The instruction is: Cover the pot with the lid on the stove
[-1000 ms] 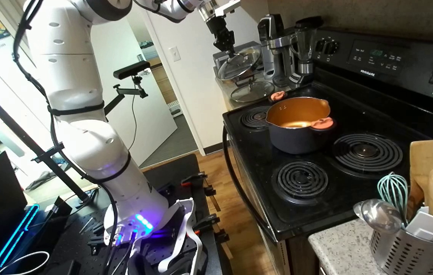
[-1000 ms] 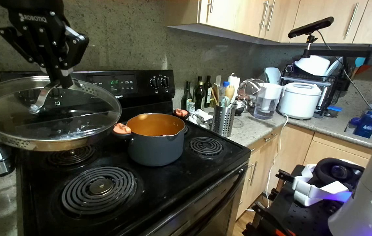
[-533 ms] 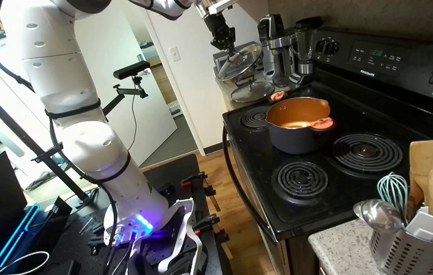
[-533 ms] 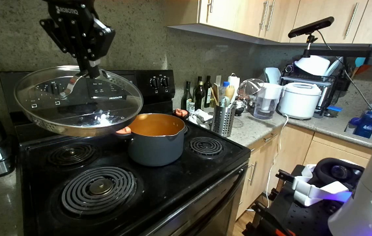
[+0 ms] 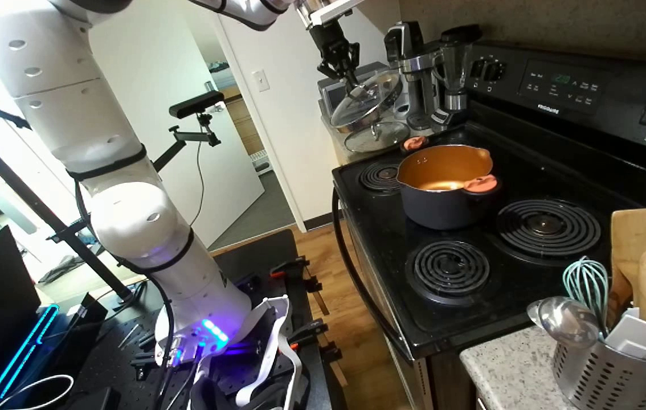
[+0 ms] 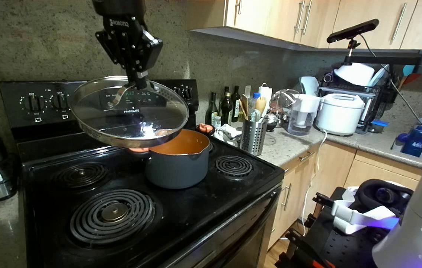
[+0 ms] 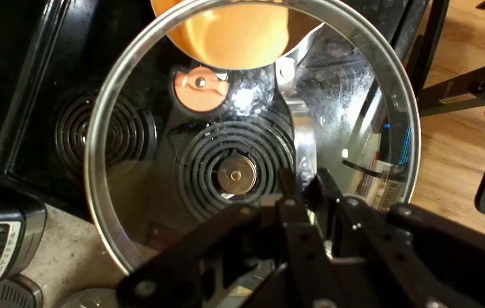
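Note:
The dark grey pot with orange inside stands uncovered on the black stove; both also show in an exterior view, the pot among the coil burners. My gripper is shut on the metal handle of the clear glass lid and holds it in the air, somewhat tilted. In an exterior view the lid overlaps the pot's rim and one orange handle. In the wrist view the gripper pinches the handle strip; the pot's inside and handle show through the glass.
A second glass lid lies on the counter beside the stove. A blender and coffee machine stand there. The stove's back panel rises behind. A utensil holder and bottles stand on the opposite counter.
The gripper and held lid have moved toward the pot, rightward in the exterior view showing the lid close up. The arm's upper links have swung; the pot has not moved.

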`<state>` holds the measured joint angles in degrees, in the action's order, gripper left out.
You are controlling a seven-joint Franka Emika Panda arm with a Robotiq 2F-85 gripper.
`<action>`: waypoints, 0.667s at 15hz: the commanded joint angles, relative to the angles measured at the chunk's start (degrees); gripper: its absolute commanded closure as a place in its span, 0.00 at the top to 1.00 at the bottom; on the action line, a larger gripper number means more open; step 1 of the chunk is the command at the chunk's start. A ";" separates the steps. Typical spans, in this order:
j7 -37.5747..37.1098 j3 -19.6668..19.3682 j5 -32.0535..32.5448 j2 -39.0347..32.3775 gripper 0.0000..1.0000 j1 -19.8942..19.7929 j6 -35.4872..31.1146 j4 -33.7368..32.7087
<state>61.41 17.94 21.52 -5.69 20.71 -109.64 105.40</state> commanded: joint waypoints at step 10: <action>-1.50 -4.65 -3.18 4.99 0.04 -7.36 -5.42 6.02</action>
<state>61.22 13.62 19.41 -3.77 14.18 -113.09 108.97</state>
